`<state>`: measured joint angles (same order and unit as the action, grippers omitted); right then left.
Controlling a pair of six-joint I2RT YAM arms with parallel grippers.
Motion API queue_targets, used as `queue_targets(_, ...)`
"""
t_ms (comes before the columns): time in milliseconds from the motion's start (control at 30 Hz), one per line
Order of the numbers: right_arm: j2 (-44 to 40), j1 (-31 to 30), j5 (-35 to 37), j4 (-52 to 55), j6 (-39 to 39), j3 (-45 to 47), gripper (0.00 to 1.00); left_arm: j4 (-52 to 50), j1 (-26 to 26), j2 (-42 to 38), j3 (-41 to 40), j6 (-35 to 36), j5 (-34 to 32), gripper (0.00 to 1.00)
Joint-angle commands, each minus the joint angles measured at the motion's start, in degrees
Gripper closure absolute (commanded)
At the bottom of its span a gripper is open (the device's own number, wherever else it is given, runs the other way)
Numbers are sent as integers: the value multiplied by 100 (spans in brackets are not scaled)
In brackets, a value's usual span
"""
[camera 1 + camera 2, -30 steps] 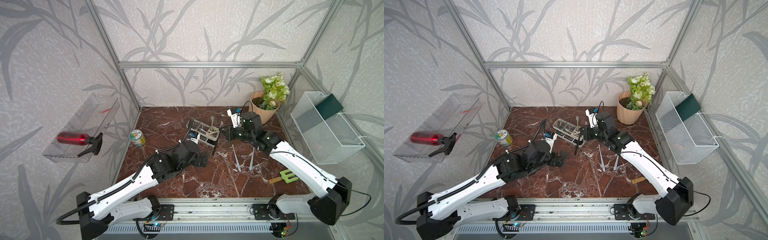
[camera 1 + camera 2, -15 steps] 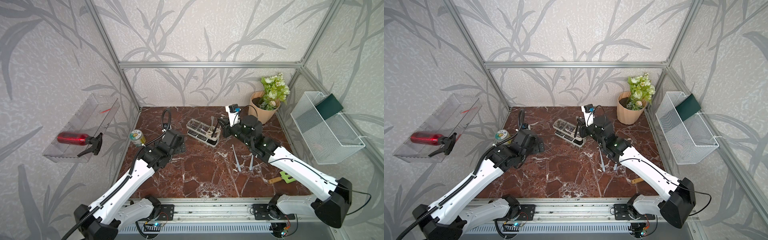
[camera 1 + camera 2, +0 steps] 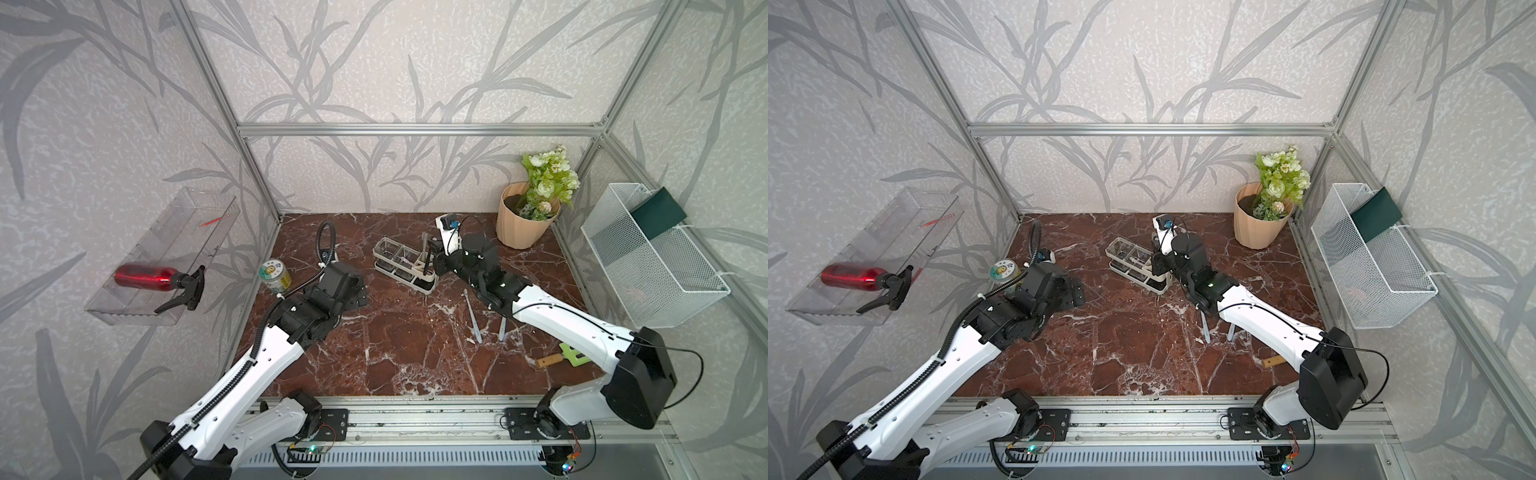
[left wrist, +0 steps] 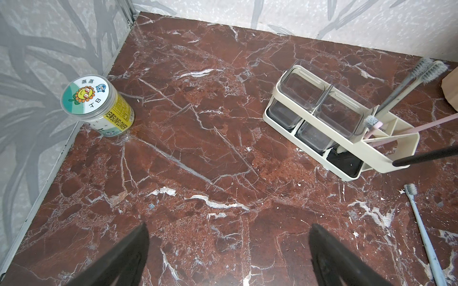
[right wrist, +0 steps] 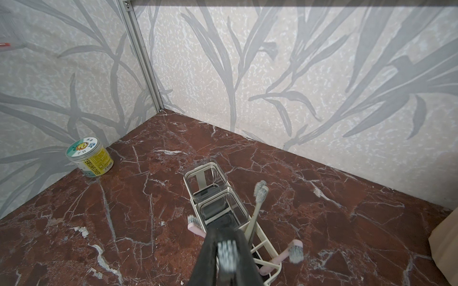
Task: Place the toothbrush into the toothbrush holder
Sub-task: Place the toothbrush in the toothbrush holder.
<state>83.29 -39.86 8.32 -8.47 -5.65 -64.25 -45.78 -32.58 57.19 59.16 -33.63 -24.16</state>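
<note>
The cream toothbrush holder stands on the marble, its two clear cups empty. Grey and pink brushes lean in its slotted end. My right gripper hangs over that end, shut on a black toothbrush whose white bristles show between the fingers. Its dark handle reaches to the holder's end wall. My left gripper stands open and empty, left of the holder and apart from it.
Two pale blue toothbrushes lie right of the holder. A yellow-labelled can sits at the left wall, a peach flower pot at the back right. A mesh basket hangs on the right wall. A green garden fork lies front right.
My left arm has drawn back leftward from the holder, which now sits flat. My right gripper has shifted toward the back, over the holder's slotted end with the toothbrush in it.
</note>
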Motion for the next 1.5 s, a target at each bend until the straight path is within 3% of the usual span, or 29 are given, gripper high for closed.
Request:
queue_targets(0, 86, 21, 160, -311, 80, -214, 100, -39, 29, -155, -79, -98, -131, 1)
queue_targets(433, 79, 171, 13, -155, -89, -509, 100, -4, 103, -195, -93, -92, -51, 1)
queue_targets(1467, 1222, 294, -190, -877, -59, 134, 100, 49, 221, -192, -132, -123, 91, 1)
